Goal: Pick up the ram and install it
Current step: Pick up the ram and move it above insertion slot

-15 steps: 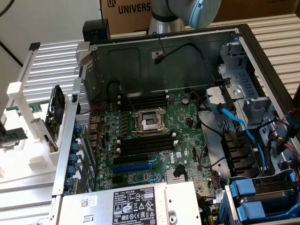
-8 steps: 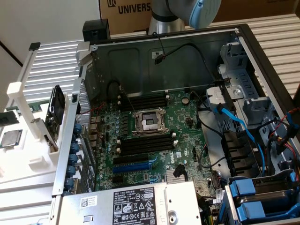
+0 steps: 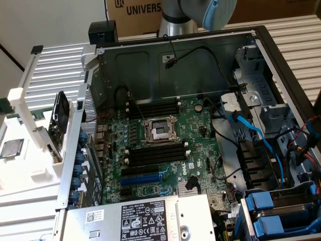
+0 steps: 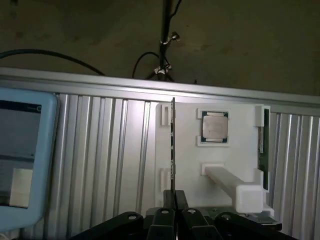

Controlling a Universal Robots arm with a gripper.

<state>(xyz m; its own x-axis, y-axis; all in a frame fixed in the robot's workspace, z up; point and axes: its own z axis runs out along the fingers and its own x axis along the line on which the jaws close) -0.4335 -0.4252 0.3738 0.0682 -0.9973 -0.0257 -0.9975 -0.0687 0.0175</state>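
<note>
Black end effector point(image 4: 174, 194) on edge-on ram point(image 4: 172, 145)

ram point(image 4: 173, 145) upright in gripper, chip point(image 4: 215, 126) beside (flat)

green motherboard point(image 3: 193, 150) with blue cables point(image 3: 252, 129), white tray point(image 4: 242, 127) on ribbed silver table point(image 4: 110, 150), black hand point(image 4: 174, 200), dark-edged ram point(image 4: 172, 145).

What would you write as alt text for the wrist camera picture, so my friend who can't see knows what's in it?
The end effector pinches the ram, a thin stick seen edge-on, over a white holder tray on ribbed metal. The tray holds a square silver processor chip, and a second green stick stands along one edge.
</note>
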